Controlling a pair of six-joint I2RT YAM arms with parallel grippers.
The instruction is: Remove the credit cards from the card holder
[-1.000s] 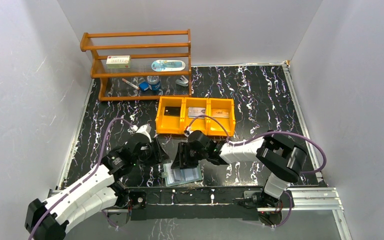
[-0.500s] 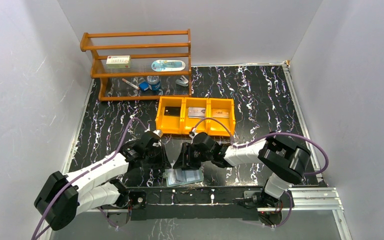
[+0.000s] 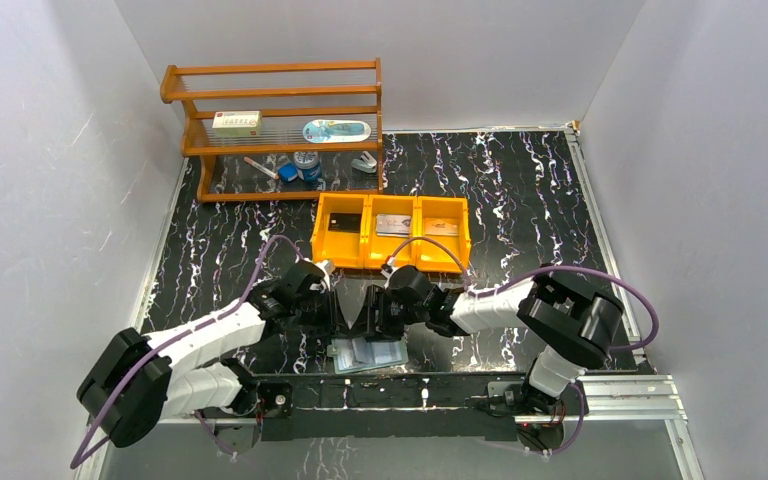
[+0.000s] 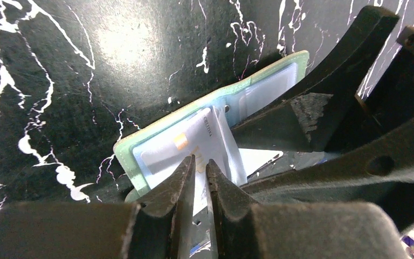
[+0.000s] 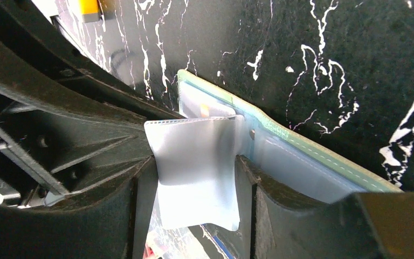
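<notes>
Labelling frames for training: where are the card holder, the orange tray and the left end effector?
card holder [image 4: 126, 152]: left wrist view, green border.
orange tray [image 3: 368, 233]: top external view, divider wall.
left end effector [image 4: 200, 163]: left wrist view, between fingertips.

A: Was any legible text recorded?
B: None. Faint lettering was noted on the card [image 4: 194, 141] in the card holder [image 4: 140, 141]; red print on the white box [image 3: 236, 122] was too small.

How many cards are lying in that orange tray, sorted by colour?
Black card: 1
Silver-grey card: 1
Tan card: 1
Total: 3, one in each compartment of the orange tray.
</notes>
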